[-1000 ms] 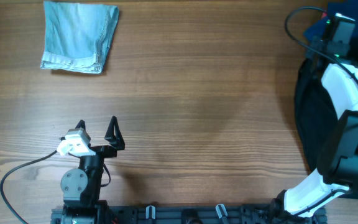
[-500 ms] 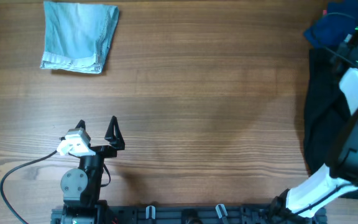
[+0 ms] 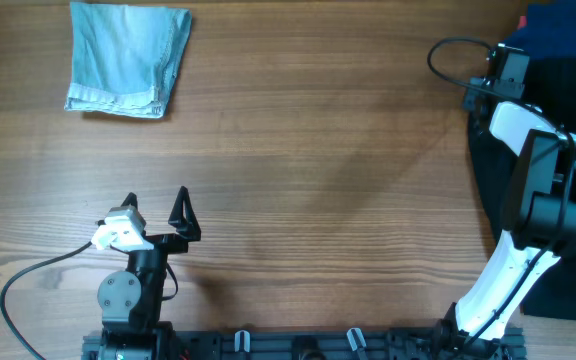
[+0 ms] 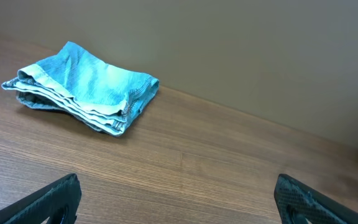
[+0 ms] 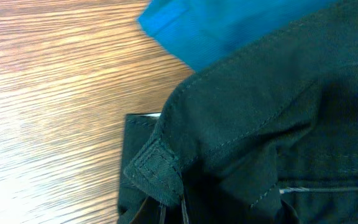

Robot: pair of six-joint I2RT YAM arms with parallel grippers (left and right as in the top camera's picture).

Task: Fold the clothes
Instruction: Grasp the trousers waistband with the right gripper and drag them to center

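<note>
A folded light-blue denim garment (image 3: 128,58) lies at the table's far left; it also shows in the left wrist view (image 4: 82,87). A dark garment (image 3: 490,190) lies heaped at the right edge, with a blue garment (image 3: 568,25) behind it. My right gripper (image 3: 508,72) is over the dark garment's far left corner. In the right wrist view the dark cloth (image 5: 278,124) fills the lower right of the frame and bunches down into the jaws; the fingers are hidden. The blue cloth (image 5: 229,25) lies beyond. My left gripper (image 3: 156,205) is open and empty near the front edge (image 4: 179,199).
The wooden table (image 3: 318,170) stretches between the two arms. A black cable (image 3: 448,50) loops off the right wrist. A rail with clamps (image 3: 298,345) runs along the front edge.
My right arm has swung left from the table's right edge, and the dark garment's edge has come left with it. The left arm has not moved.
</note>
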